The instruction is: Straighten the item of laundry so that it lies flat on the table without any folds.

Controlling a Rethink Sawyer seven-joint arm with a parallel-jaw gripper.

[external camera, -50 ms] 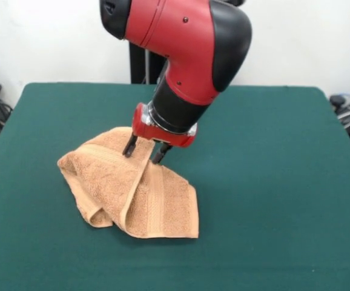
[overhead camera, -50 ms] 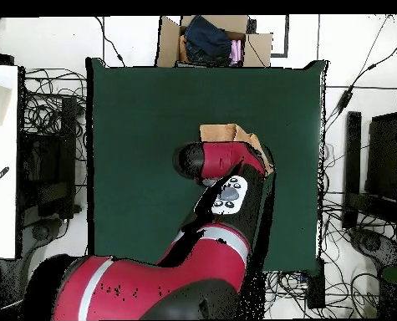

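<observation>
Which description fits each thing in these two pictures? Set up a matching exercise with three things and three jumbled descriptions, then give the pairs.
Things:
1. towel
2. table
3. pincer

Descriptions:
A. dark green, flat, far larger than the cloth on it
B. open, dark tips down at the cloth's upper edge
C. orange-tan, crumpled, with folds lying over one another

Pairs: 1-C, 2-A, 3-B
</observation>
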